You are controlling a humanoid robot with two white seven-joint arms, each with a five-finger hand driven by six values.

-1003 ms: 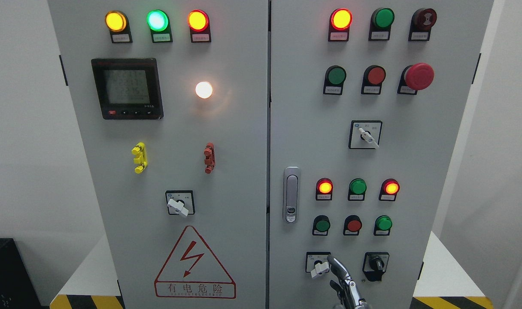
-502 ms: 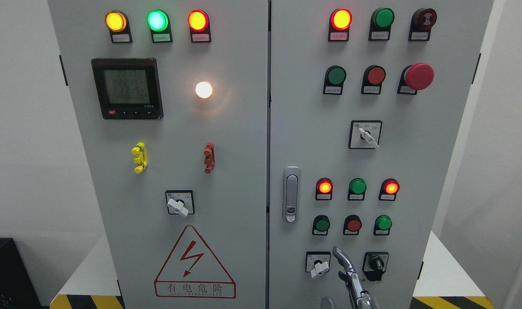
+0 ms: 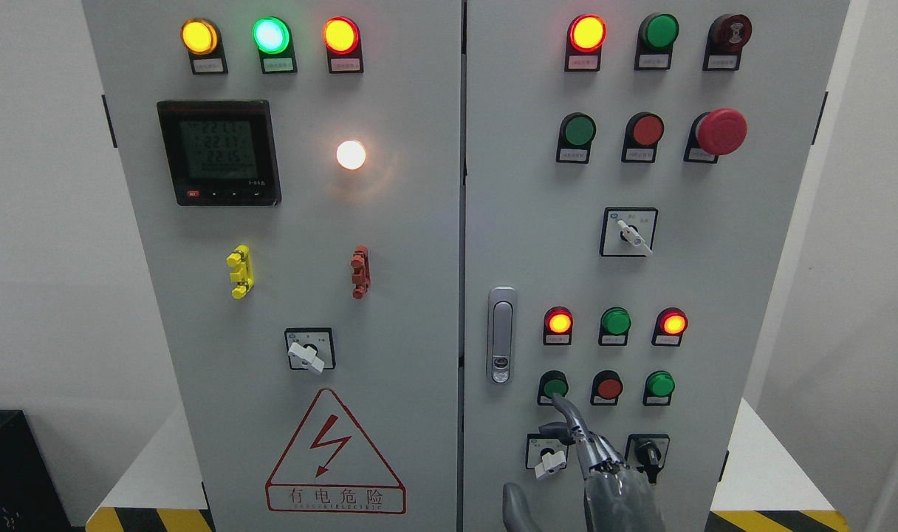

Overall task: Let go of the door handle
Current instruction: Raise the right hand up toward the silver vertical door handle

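The right hand (image 3: 604, 473) comes up from the bottom edge in front of the right door (image 3: 715, 295) of the cabinet. Its index finger is stretched upward and the other fingers are curled in, and they hold nothing. One fingertip reaches just under a green button (image 3: 554, 386). The thumb (image 3: 519, 506) shows apart, lower left of the palm. The handle (image 3: 501, 335) is up and to the left of the hand, well apart from it, upright near the door's left edge. A white switch (image 3: 549, 462) sits just left of the fingers, and a black switch (image 3: 648, 452) just right of them.
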